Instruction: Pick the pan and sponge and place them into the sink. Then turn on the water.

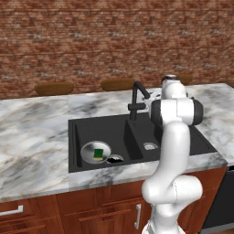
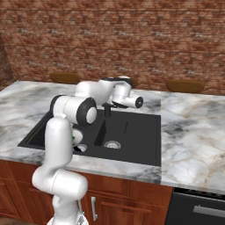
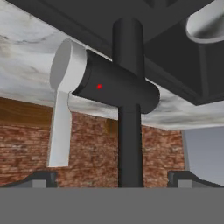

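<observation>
Marble counter (image 1: 36, 137), faucet (image 3: 129, 105) between open tool (image 3: 111, 177) tips

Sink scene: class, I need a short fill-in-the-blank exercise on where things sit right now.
1. The sponge lies in the ____.
2. The pan rests in the sink's ____ basin, seen from the left base view.
3. The gripper's fingertips stand either side of the black ____.

Missing words: pan; left; faucet

i see a marble counter (image 1: 32, 137) over wood cabinets (image 1: 82, 212), a brick wall (image 1: 91, 41), three stools (image 1: 54, 87) behind.
</observation>
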Tool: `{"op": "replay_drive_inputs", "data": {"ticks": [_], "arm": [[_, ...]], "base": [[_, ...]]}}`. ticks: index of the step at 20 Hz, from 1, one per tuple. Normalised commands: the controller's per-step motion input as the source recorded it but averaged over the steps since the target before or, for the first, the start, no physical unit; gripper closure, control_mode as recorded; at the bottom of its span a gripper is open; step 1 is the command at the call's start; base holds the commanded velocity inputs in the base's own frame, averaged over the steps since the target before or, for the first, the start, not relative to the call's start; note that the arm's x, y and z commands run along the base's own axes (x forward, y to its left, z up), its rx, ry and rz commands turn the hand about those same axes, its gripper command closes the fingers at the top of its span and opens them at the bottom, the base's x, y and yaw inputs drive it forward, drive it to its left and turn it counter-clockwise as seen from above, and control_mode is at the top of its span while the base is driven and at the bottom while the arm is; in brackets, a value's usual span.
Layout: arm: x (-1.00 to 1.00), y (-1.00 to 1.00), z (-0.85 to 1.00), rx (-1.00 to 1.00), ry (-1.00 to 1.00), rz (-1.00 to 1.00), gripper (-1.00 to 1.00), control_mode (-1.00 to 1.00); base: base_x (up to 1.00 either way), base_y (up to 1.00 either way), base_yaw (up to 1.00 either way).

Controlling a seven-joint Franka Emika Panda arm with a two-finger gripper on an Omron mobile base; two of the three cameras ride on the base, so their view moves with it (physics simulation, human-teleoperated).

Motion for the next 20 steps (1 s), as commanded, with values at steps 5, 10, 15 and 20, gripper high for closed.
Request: {"op": "replay_drive_inputs", "data": {"ticks": [5,10,15,20], "arm": [[0.31,-0.06,-0.17,0.05,0.0,0.0,-1.0,-1.0],[0.31,-0.07,-0.25,0.04,0.0,0.0,-1.0,-1.0],[0.22,-0.03,-0.28,0.03,0.0,0.0,-1.0,-1.0],[0.0,0.0,-0.44,0.0,0.0,0.01,-1.0,-1.0]], "base": [[0.0,0.0,0.0],[0.0,0.0,0.0],[0.0,0.0,0.0],[0.0,0.0,0.0]]}}
